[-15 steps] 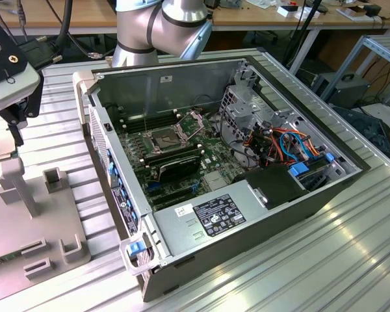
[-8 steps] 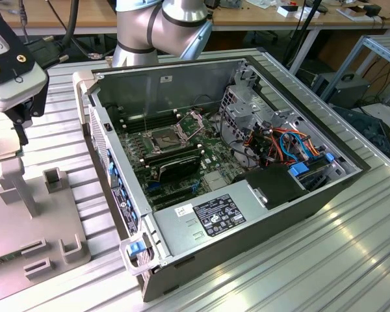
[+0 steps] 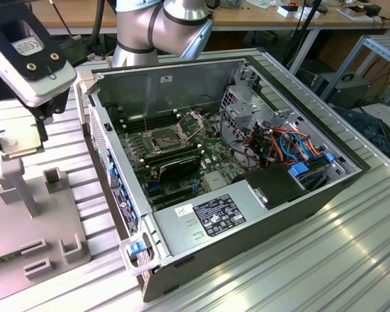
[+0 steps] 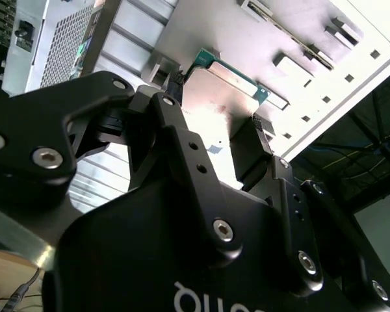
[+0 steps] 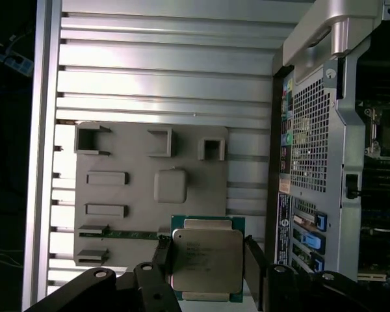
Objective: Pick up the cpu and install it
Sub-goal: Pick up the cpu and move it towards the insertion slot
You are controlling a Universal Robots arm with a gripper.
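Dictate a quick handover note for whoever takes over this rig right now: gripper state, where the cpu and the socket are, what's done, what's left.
Gripper: shut on the cpu, with fingers on two opposite edges.
The cpu is held over the grey holder plate, to the exterior view's left of the case. It looks lifted clear of the plate.
Socket: inside the open case. It looks empty and its frame appears raised.
Done: cpu gripped and apparently picked up.
Left: cpu not yet in the socket.
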